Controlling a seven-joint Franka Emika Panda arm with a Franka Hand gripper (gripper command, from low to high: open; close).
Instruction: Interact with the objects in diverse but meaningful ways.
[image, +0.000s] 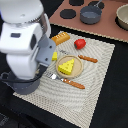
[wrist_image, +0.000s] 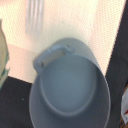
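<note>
Evidently the gripper's fingers are open. A grey two-handled pot (wrist_image: 70, 85) sits directly under the wrist at the woven placemat's (image: 97, 60) corner; a careless descent could knock it off the edge. Counted: three pots, one yellow holed cheese wedge (image: 66, 65) on a plate, one golden bread loaf (image: 60, 38), one red fruit (image: 80, 43).

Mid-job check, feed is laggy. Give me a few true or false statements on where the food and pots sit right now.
1. The cheese wedge lies on the round plate. True.
2. The red fruit sits inside the grey pot. False: it lies on the woven mat.
3. The bread loaf lies on the mat. True.
4. The grey pot in the wrist view holds food. False: it looks empty.
5. The gripper shows in both views. False: only the exterior view shows it.
</note>
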